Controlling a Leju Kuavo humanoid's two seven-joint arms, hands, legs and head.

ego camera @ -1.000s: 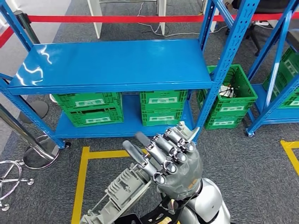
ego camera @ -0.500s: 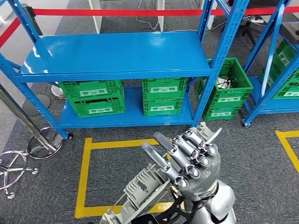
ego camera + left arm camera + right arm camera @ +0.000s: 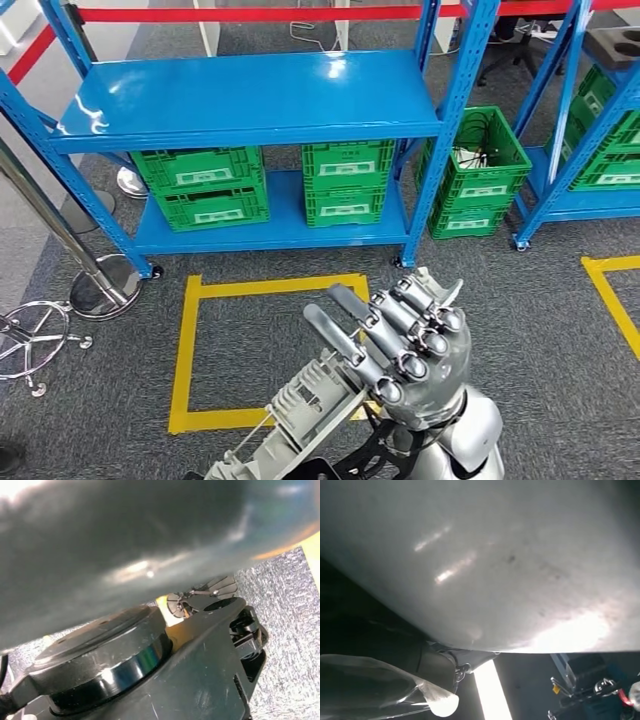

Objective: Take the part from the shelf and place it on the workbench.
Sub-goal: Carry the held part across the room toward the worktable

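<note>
In the head view a long grey ribbed plastic part (image 3: 302,415) runs from the bottom edge up to the right, close in front of my body. My right hand (image 3: 411,350) holds its upper end, fingers laid across the top of it. A pale end of the part pokes out past the hand. The blue shelf (image 3: 249,95) stands ahead, its top board bare. The part's smooth grey surface (image 3: 490,555) lies close against the right wrist camera, and a blurred grey surface (image 3: 113,540) spans the left wrist view.
Green crates (image 3: 204,185) (image 3: 347,180) sit on the lower shelf board, another (image 3: 475,170) on the floor to the right. A yellow taped square (image 3: 185,350) marks the grey carpet. A stanchion base (image 3: 106,285), a chair base (image 3: 30,340) and a red barrier (image 3: 249,14) are nearby.
The whole picture has shifted: the shelf sits higher and farther off, so the camera has moved back. My right hand still holds the part the same way.
</note>
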